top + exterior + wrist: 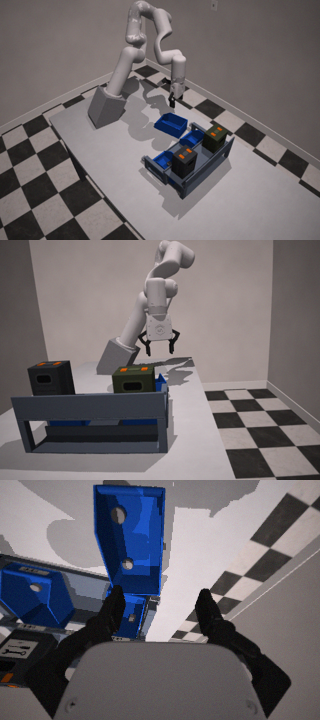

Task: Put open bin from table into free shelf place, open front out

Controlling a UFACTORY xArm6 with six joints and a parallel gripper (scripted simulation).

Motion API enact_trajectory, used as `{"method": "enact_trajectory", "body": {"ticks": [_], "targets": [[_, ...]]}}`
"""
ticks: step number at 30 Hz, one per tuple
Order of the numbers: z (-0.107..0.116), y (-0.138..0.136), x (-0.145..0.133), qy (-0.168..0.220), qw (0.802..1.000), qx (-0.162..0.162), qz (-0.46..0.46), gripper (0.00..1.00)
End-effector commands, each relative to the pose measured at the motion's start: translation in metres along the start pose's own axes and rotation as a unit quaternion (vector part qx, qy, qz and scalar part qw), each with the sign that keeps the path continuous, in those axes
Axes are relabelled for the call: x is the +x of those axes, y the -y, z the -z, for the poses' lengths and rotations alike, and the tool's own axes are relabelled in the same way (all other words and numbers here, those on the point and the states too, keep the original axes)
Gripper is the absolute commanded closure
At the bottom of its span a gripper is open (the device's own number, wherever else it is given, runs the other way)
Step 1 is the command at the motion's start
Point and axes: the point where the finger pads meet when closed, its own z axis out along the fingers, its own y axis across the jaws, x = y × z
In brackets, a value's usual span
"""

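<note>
A blue open bin (171, 124) stands on the table just in front of the grey shelf (189, 160); the wrist view shows it (131, 537) with two small round parts inside. My gripper (173, 101) hangs open and empty in the air beyond the bin, well above the table; it also shows in the exterior view (159, 347) and in the wrist view (161, 611). On the shelf stand two blue bins, one at the far end (192, 137) and one at the near end (163, 158), with a gap between them.
A black box (184, 161) and a green box (215, 137) with orange tabs stand on the shelf's upper board. The arm's grey base (105, 107) stands at the table's far left. The table's edge runs close to the right of the bin.
</note>
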Motion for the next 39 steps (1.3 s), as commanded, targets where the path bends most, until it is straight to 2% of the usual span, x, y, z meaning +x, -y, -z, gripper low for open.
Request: {"method": "enact_trajectory", "body": {"ticks": [1, 4, 5, 38, 39], "targets": [[0.0009, -0.0002, -0.0011, 0.001, 1.0, 0.0, 0.0, 0.0], [0.0009, -0.0002, -0.0011, 0.001, 1.0, 0.0, 0.0, 0.0], [0.0008, -0.0002, -0.0011, 0.001, 1.0, 0.0, 0.0, 0.72], [0.0008, -0.0002, -0.0011, 0.001, 1.0, 0.0, 0.0, 0.72], [-0.0052, -0.0002, -0.0011, 0.001, 1.0, 0.0, 0.0, 0.72]]}}
